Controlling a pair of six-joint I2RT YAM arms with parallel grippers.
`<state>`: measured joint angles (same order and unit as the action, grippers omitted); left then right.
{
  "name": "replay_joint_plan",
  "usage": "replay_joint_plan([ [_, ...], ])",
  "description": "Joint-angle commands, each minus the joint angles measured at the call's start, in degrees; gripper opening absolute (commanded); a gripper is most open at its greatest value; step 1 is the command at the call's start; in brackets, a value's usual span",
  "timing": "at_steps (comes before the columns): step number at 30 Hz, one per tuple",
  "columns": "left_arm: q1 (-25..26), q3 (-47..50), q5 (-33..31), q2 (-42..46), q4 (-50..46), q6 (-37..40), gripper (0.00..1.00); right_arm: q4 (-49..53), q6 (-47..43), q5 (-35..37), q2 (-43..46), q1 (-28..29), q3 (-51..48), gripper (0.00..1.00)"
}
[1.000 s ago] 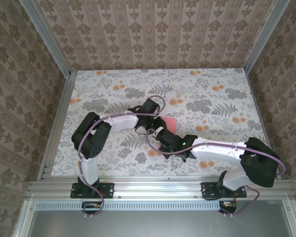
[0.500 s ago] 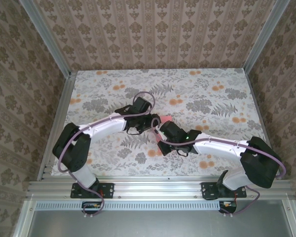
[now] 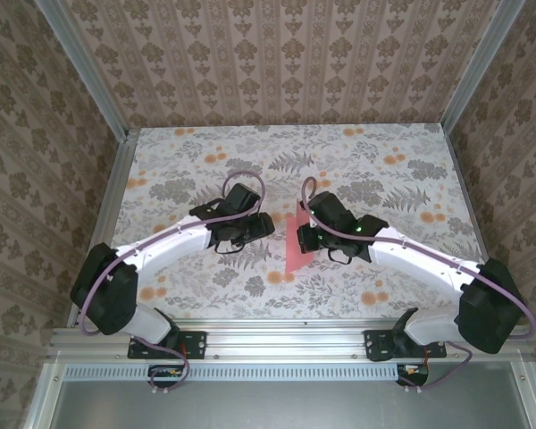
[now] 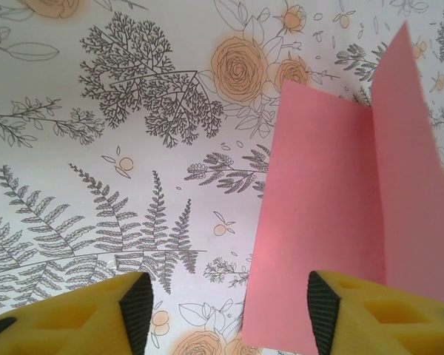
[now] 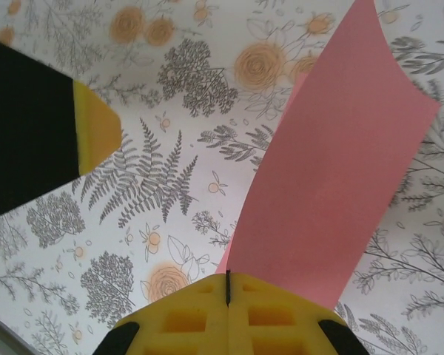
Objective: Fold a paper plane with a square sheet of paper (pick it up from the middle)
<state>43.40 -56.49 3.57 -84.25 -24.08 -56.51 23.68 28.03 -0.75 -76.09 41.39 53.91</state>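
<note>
Three papered walls (image 3: 277,54) ring a floral tabletop (image 3: 411,192) (right claw (image 5: 228,285) pinches sheet (image 5: 333,185))

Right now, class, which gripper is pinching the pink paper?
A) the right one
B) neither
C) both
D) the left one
A: the right gripper has its yellow pads pressed together on the edge of the paper, while the left gripper has its jaws apart and is not clamped on the sheet.

We see bright, even light from above, faint soft shadows on the table (image 3: 402,192), and sharp, slightly wide-angled wrist views.
</note>
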Motion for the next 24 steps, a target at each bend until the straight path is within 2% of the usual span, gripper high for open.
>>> replay_joint_plan([
  [1,-0.2,0.0,-1.6,1.5,-1.6,-0.2,0.57,6.6,5.2,0.6,1.4,0.3,2.7,0.0],
  [10,0.3,0.2,-6.4,5.2,-5.0,-0.5,0.52,6.7,9.3,1.0,1.5,2.7,10.2,0.0],
  [16,0.1,0.9,-8.1,7.7,-6.3,-0.6,0.53,10.4,9.3,6.2,0.4,4.1,13.0,0.0],
  [24,0.0,2.6,-8.6,8.9,-6.9,-0.9,0.49,9.5,11.6,1.8,-3.1,7.2,9.3,0.0],
])
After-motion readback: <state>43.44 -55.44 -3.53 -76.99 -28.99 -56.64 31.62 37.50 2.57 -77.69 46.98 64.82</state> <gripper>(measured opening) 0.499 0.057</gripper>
